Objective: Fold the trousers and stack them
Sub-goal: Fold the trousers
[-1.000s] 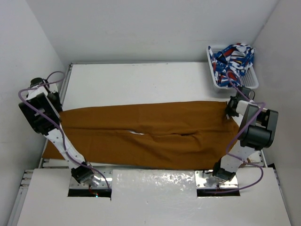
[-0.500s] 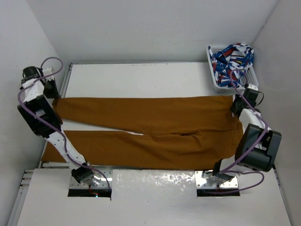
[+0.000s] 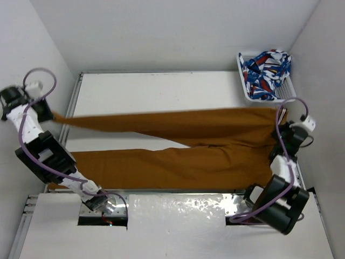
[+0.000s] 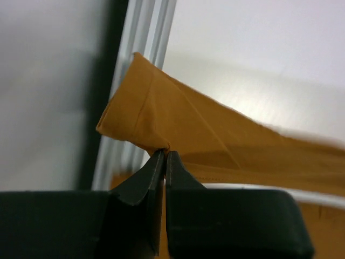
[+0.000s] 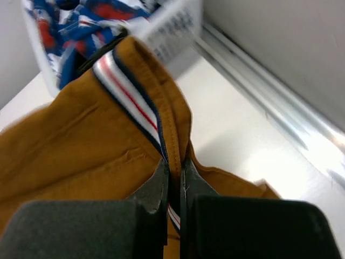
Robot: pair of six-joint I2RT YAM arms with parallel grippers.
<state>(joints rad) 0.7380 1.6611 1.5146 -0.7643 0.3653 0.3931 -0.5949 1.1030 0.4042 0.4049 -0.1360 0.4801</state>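
One pair of trousers [image 3: 172, 162] stretches from side to side across the desk [image 3: 161, 89], close to its front edge. The near leg lies flat, its cuff reaching the desk's left edge. The far leg is lifted off the surface and pulled taut between two hands. The left hand [image 4: 165, 155] is clamped on that leg's cuff, out past the left edge and close to the side wall. The right hand [image 5: 175, 164] is pinched tight on the striped waistband, by the right edge. Behind the trousers the desk runs bare and white up to the back wall. In the far right corner sits one white basket [image 3: 243, 89], holding one bunched blue-red-white cloth [image 3: 265, 70].
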